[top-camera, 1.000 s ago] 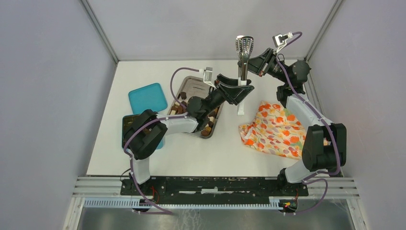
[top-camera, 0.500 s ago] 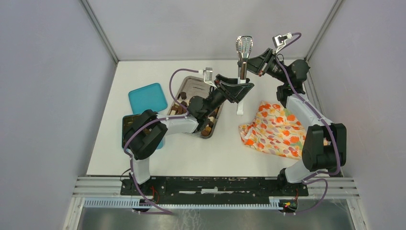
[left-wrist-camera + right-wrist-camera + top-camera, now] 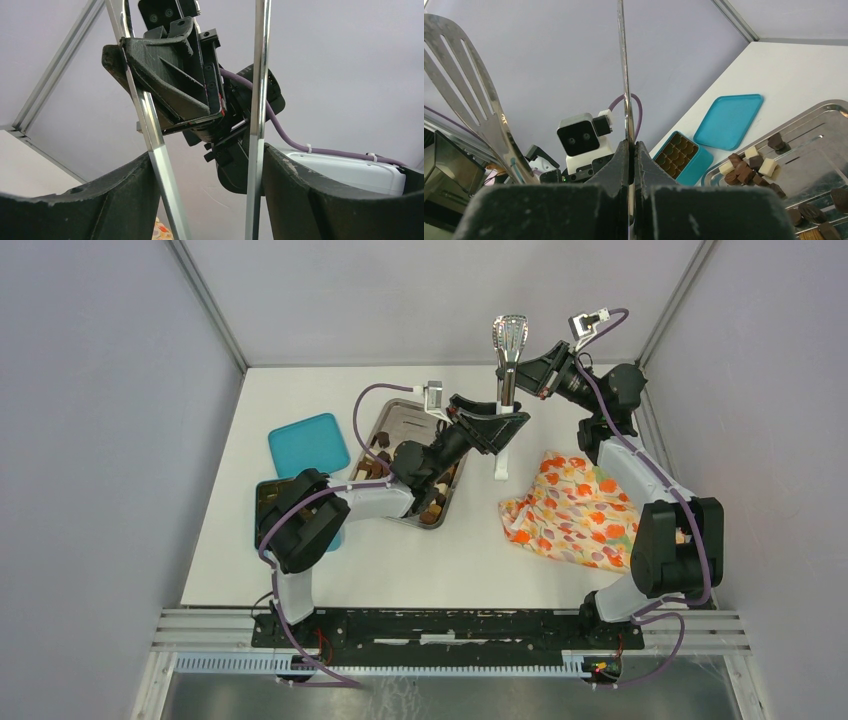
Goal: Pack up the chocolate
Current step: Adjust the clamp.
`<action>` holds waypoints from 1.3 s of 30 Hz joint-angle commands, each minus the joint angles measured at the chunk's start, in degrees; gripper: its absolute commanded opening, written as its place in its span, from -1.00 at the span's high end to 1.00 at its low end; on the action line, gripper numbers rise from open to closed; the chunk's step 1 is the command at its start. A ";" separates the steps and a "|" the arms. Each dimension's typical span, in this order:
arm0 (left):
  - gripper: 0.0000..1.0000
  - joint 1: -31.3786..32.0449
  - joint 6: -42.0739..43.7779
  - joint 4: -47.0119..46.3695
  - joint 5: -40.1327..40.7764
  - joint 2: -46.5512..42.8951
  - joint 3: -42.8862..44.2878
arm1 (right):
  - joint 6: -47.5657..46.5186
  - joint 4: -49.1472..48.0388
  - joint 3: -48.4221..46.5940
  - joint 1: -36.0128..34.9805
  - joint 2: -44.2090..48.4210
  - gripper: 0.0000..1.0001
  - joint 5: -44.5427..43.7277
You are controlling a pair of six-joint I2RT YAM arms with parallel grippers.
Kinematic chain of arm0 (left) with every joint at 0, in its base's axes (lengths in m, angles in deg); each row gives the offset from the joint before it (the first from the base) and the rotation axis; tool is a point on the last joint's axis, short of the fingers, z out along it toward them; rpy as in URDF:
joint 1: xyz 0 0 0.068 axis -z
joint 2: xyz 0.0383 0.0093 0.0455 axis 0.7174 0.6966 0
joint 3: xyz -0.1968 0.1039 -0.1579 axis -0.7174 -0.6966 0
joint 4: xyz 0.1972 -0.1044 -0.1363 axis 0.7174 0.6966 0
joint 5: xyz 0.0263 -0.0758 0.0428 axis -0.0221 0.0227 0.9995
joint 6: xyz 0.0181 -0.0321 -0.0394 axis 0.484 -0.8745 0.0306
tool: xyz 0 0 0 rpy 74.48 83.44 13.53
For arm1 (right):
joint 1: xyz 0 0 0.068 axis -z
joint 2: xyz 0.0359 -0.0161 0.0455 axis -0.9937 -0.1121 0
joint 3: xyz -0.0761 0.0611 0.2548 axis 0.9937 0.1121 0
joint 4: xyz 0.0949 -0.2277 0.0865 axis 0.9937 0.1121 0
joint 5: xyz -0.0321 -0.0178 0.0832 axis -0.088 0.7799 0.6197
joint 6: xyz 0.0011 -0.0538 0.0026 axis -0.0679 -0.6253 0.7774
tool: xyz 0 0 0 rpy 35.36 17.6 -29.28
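The chocolate [image 3: 432, 508] lies as small brown and cream pieces [image 3: 749, 165] in a steel tray [image 3: 400, 415]. Steel tongs [image 3: 508, 370] stand upright above the table, slotted head [image 3: 464, 75] uppermost. My right gripper [image 3: 532, 368] is shut on one thin tong arm [image 3: 624, 75], seen edge-on between its jaws [image 3: 629, 150]. Lower down, my left gripper [image 3: 500, 425] is open around both tong arms [image 3: 257, 100]; each arm rests against the inner face of a finger [image 3: 207, 200].
A teal compartmented box [image 3: 268, 502] stands at the left edge, its brown cells showing [image 3: 681, 155]. Its teal lid [image 3: 308, 443] lies flat behind it. An orange floral cloth [image 3: 575, 505] is crumpled on the right of the table.
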 commanded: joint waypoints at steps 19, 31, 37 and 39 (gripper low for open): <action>-0.19 0.45 -0.77 -7.17 4.04 -0.35 1.11 | 2.37 -2.18 -0.97 0.19 1.69 0.96 -3.32; 0.17 -1.29 0.28 -8.72 3.44 -3.62 -2.58 | -2.38 -3.88 -2.23 1.86 1.78 -0.01 0.50; 0.16 -3.27 -0.59 -7.58 2.54 -7.11 -6.38 | -3.10 -10.07 -3.25 3.60 2.29 -0.35 3.75; 0.16 -4.11 -1.58 -6.83 1.83 -8.01 -7.28 | -3.85 -11.25 -3.89 3.76 2.56 -0.37 4.90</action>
